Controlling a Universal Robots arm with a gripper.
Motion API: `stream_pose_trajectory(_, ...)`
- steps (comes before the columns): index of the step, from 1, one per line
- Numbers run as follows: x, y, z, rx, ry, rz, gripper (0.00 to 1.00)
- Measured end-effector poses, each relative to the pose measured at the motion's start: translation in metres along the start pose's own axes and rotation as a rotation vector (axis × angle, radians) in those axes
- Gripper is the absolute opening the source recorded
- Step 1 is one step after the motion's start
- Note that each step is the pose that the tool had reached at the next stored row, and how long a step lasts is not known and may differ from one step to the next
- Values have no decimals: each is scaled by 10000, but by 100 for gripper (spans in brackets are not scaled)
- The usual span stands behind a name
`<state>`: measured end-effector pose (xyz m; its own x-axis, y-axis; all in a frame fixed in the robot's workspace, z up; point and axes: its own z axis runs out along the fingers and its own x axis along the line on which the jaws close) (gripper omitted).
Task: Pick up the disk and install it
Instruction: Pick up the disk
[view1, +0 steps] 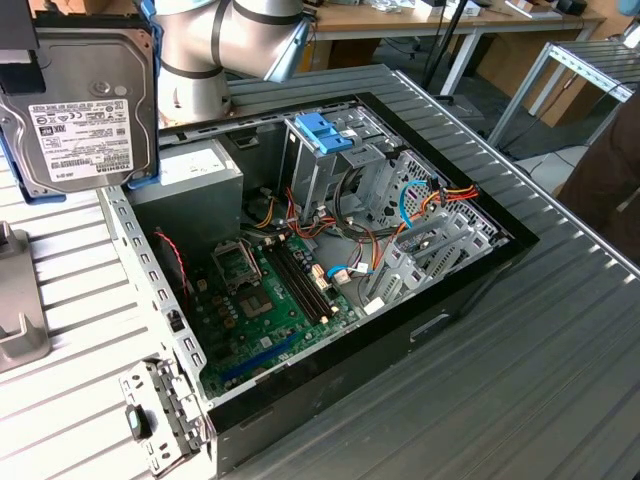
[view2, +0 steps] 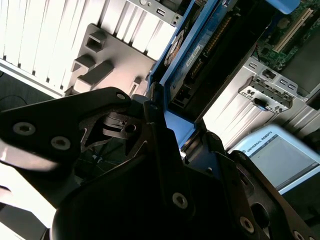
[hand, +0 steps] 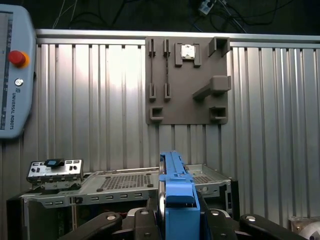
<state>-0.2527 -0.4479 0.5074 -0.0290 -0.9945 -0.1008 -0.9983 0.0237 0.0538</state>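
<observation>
The disk (view1: 85, 100), a flat grey metal hard drive in a light-blue plastic carrier, is held aloft at the exterior view's left, near the open black computer case (view1: 480, 270). The black gripper's (hand: 177, 220) fingers pinch it from both sides. We judge it rigid, fairly heavy and shock-sensitive, best held by the carrier frame.

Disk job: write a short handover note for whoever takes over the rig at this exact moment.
Gripper: shut on the disk, clamping the edge of its light-blue carrier.
Disk: held in the air at the exterior view's left, outside the open computer case.
Done: the disk is picked up.
Left: the disk is not yet installed; it is in no bay of the drive cage.
</observation>
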Motion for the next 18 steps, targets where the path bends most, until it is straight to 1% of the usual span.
stream_pose_trajectory(11,47,-11,-5,0,0,-1,37)
stream_pose_trajectory(18,92,-16,-10,0,0,-1,37)
